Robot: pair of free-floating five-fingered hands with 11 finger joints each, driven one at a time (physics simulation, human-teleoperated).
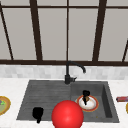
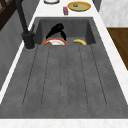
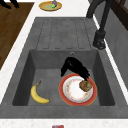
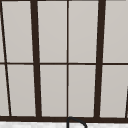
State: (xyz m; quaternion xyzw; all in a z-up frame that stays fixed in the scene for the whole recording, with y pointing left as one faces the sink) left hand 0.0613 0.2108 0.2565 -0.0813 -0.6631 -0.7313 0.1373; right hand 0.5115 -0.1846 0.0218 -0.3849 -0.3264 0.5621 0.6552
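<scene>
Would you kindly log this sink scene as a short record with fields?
Right hand: right hand in the grey sink basin, fingers stretched out to the brown lumpy food piece.
Plate: white plate with orange rim, under that food piece.
Banana: yellow banana, apart from the plate.
Left hand: left hand out in front of the counter.

We see a small, lumpy brown piece of food (image 3: 85,85) resting on the far right part of a round white plate with an orange-red rim (image 3: 75,98). The plate lies flat on the floor of the dark grey sink basin, toward its right side, well apart from the long yellow banana (image 3: 38,95) lying in the basin's near left corner. In the front view we see the same brown piece (image 1: 85,99) near the plate's (image 1: 93,104) centre, with the plate's near left edge hidden behind a red ball.
</scene>
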